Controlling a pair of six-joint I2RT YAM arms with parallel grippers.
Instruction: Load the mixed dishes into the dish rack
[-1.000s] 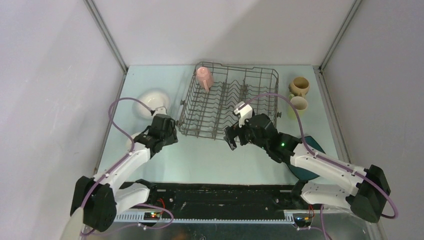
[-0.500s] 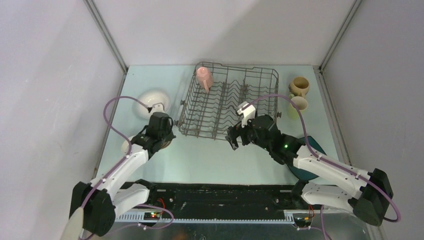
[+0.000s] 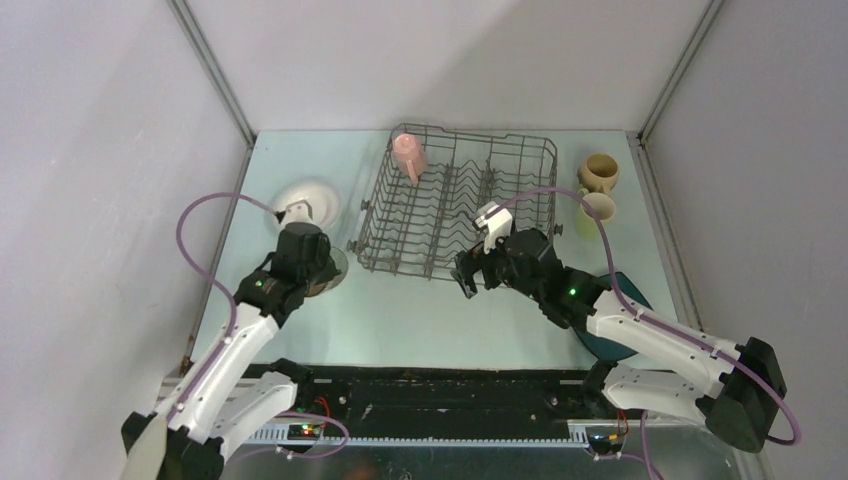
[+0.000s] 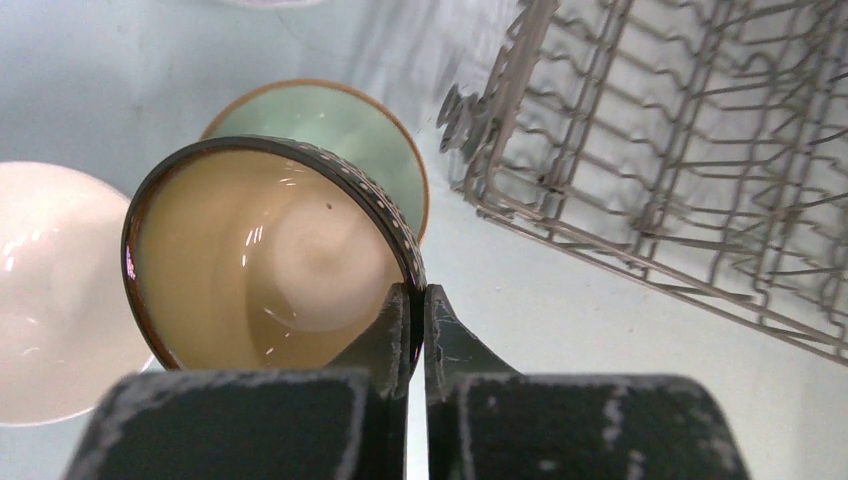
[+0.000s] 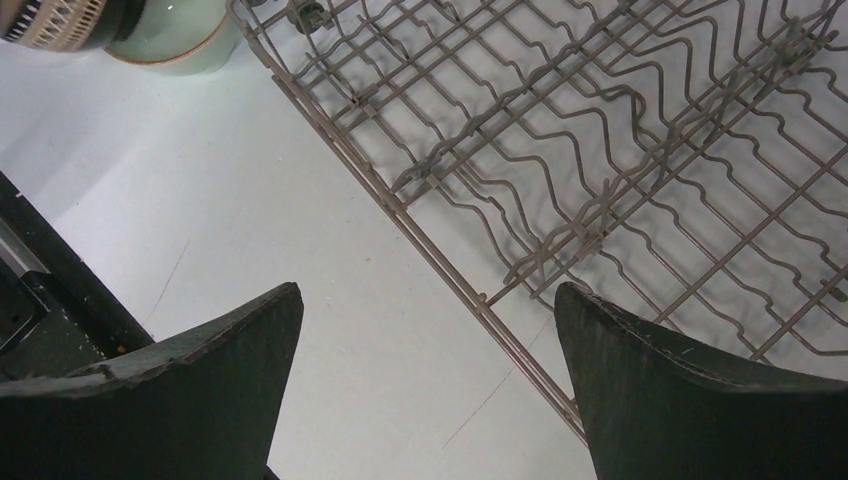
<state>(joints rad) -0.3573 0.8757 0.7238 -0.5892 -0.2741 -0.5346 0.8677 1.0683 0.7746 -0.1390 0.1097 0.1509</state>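
My left gripper (image 3: 312, 272) is shut on the rim of the dark brown bowl (image 4: 260, 260), one finger inside and one outside, and holds it tilted above the table. The pale green bowl (image 4: 340, 130) sits just beyond it and the white bowl (image 4: 50, 290) to its left. The grey wire dish rack (image 3: 455, 205) stands at centre back with the pink mug (image 3: 409, 157) in its far left corner. My right gripper (image 3: 468, 272) is open and empty, over the table at the rack's near edge (image 5: 520, 340).
A white plate (image 3: 310, 192) lies left of the rack. The tan mug (image 3: 599, 172) and light-green mug (image 3: 597, 210) stand right of the rack. The dark teal square plate (image 3: 622, 310) lies partly under my right arm. Grey walls enclose the table.
My left arm has risen with the dark brown bowl in its grip, uncovering the pale green bowl. My right arm has barely moved.
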